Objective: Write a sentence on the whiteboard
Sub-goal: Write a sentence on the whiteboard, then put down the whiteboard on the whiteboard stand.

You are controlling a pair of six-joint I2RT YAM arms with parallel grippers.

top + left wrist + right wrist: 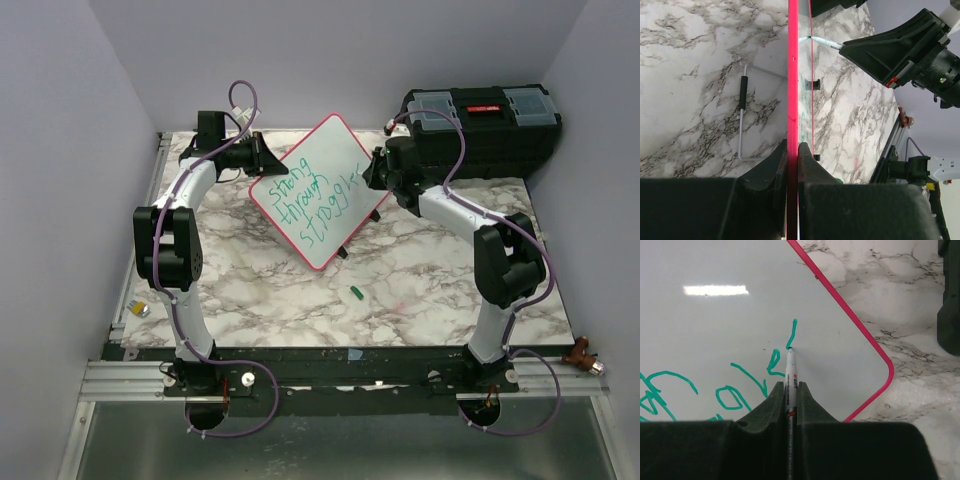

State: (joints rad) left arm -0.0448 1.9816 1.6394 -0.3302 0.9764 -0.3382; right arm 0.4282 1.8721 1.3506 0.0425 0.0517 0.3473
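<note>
Left jaws clamp whiteboard (793,75) edge, right jaws pinch marker (791,376) touching sentence (791,333)

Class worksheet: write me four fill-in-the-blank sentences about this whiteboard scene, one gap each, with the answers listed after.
1. The left gripper clamps the pink-red edge of the ____.
2. The right gripper holds a ____, its tip touching the board.
3. The sentence is written in ____ ink.
4. The toolbox at the back is ____ in colour.

Answers: whiteboard; marker; green; black.
</note>
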